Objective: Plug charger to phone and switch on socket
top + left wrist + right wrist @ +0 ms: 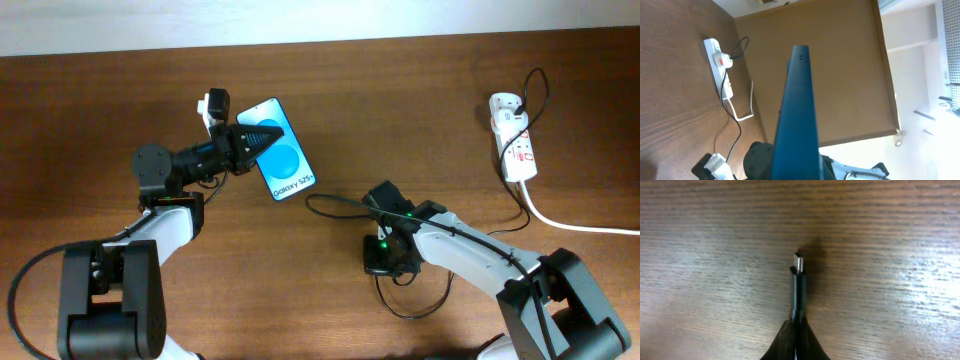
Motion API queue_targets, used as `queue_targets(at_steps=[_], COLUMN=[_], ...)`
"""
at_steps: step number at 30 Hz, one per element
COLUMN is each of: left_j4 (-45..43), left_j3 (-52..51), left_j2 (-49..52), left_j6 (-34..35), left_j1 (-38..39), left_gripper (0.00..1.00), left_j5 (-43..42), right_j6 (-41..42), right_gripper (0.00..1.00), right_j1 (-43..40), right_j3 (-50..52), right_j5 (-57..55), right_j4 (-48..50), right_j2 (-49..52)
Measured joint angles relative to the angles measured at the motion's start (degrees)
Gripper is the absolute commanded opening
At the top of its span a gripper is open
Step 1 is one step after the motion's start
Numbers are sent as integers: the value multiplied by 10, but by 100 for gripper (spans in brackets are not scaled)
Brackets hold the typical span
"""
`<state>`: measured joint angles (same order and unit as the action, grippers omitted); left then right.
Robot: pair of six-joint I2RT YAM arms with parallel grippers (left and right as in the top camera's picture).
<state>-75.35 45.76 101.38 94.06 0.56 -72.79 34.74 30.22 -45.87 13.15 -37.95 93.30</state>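
Note:
The phone [290, 165], blue screen up, is held near its far end by my left gripper [268, 134], which is shut on it. In the left wrist view the phone [797, 115] shows edge-on, and my own fingers are hidden behind it. My right gripper [385, 252] points down at the table, right of the phone, and is shut on the charger's black connector [798, 280], whose metal tip hovers just over the wood. The thin black charger cable [335, 203] loops around the right arm. The white socket [515, 150] lies at the far right, with a plug in it.
A thick white cord [570, 225] runs from the socket to the right edge. The socket also shows in the left wrist view [717, 65], with the right arm [760, 160] below it. Bare wood lies between the phone and the socket.

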Motion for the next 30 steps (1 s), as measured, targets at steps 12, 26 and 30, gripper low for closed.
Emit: queue_targets(at_steps=[12,26,30], left_j4=[0,-12,-12], left_j3=[0,20,21], left_j2=[0,0,0], left_j6=[0,-12,-15], left_j1=[0,53,53], left_gripper=[0,0,0], left_j5=[-17,-85,-97], right_j6=[7,94,104], right_gripper=[4,4,4], right_j1=[6,21,21], right_j3=[12,139,140], right_j5=[141,338,374], right_j4=[110,421,464], right_j2=[-452,-329,-301])
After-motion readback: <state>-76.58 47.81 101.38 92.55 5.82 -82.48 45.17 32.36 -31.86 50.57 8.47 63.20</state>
